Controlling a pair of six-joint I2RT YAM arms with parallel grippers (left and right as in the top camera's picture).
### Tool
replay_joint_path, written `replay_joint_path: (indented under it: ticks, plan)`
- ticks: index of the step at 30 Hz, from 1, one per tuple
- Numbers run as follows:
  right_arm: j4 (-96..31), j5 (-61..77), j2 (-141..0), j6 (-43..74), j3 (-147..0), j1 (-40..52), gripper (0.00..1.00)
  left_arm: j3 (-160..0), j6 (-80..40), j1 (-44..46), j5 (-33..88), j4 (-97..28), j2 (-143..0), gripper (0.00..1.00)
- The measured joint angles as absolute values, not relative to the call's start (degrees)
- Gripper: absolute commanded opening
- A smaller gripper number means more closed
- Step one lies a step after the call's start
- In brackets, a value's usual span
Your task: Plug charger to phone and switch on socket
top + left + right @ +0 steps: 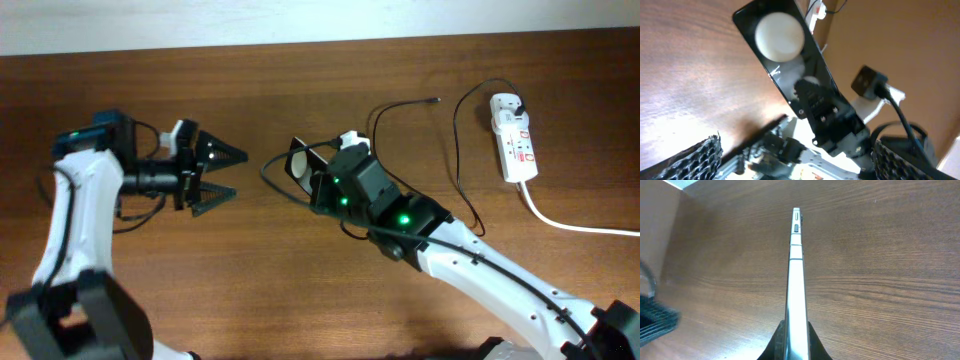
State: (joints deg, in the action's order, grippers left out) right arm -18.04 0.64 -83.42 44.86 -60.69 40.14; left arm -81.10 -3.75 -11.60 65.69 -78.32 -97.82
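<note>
At mid-bench, the right gripper (320, 186) clamped the phone (303, 162) on edge. Left gripper (238, 172) gaped wide, apart from it toward the left edge.

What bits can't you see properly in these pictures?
- Overhead: whether the socket is switched on, too small.
- Overhead: the white cord runs off the right edge.
- Overhead: where the charger ends, too thin to follow.
- Right wrist: the phone shows edge-on, face hidden; the right end effector covers its lower end.
</note>
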Motion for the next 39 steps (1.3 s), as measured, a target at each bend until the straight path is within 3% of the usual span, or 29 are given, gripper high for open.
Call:
replay_joint_path:
  ticks: [4,7,9,11,15,19,23,29,32,38,39]
  plan:
    - [-20.91,16.82,-83.2,45.3,-60.69,32.51,0.04,-80.99,0.95,-14.83,53.87,-79.61,-82.19,0.99]
    - [-25.34,20.16,-80.23,45.3,-60.62,30.11,0.04,-80.88,1.98,-17.08,43.35,-79.64,-67.44,0.98]
    - [-25.32,20.93,-77.25,46.35,-60.62,30.09,0.04,-80.88,2.2,-17.19,40.14,-79.75,-61.19,0.9]
    - [-25.39,21.1,-74.76,47.0,-60.62,30.09,0.04,-78.98,2.52,-17.17,38.54,-79.05,-58.43,0.92]
    - [-25.5,20.53,-66.96,47.64,-59.09,30.09,0.04,-58.02,-3.6,-17.23,42.3,-62.59,-52.97,0.99]
    - [-25.02,16.82,-62.02,52.29,-53.28,30.09,0.04,-39.97,-22.74,-17.23,60.4,-35.81,-60.1,0.99]
    - [-7.88,15.0,-62.04,68.03,-44.73,30.09,0.04,-39.05,-37.3,-17.23,69.82,-30.22,-70.91,0.99]
    - [11.7,15.05,-71.48,78.43,-41.23,37.01,0.04,-38.98,-47.33,-17.23,71.33,-25.23,-73.3,1.0]
    - [13.37,15.29,-76.66,84.68,-41.23,37.93,0.04,-38.72,-51.4,-16.95,71.11,-17.74,-73.36,0.96]
    - [15.49,17.04,-77.1,92.31,-41.21,37.93,0.04,-38.46,-69.87,-4.16,62.02,-2.13,-73.41,0.93]
    - [15.88,18.33,-77.1,93.49,-41.21,37.93,0.04,-38.46,-72.99,-2.44,59.77,-0.89,-73.41,0.88]
